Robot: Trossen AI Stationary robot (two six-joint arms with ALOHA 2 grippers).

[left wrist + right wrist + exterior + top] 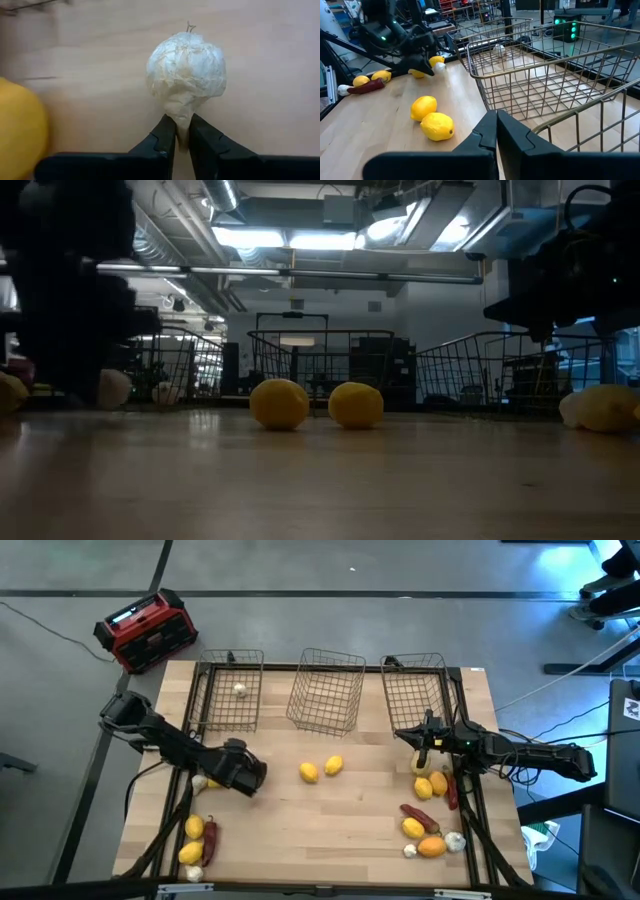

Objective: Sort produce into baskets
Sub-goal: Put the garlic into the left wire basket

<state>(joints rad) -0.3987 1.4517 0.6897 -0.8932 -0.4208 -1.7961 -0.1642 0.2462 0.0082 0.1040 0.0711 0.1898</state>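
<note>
A white garlic bulb [186, 67] is pinched by its tapered neck between the two dark fingers of the left claw [182, 142], low over the wooden counter [330, 830] at about nine o'clock, a lemon [20, 132] just beside it. The right claw [496, 131] is clenched on nothing and is held at the near rim of the right basket [417, 690], at roughly three o'clock. Three wire baskets are lined along the twelve-o'clock edge; one white bulb [240, 689] is seen in the left basket [229, 690], while the middle basket [327, 690] appears empty. Two lemons [320, 769] lie at the centre, with further produce clustered at four and seven o'clock. The step in hand is judged to be the pick-up of the bulb. Next, a lift clear of the counter and a carry toward eleven o'clock are called for, the thin neck being a slippery hold.
</note>
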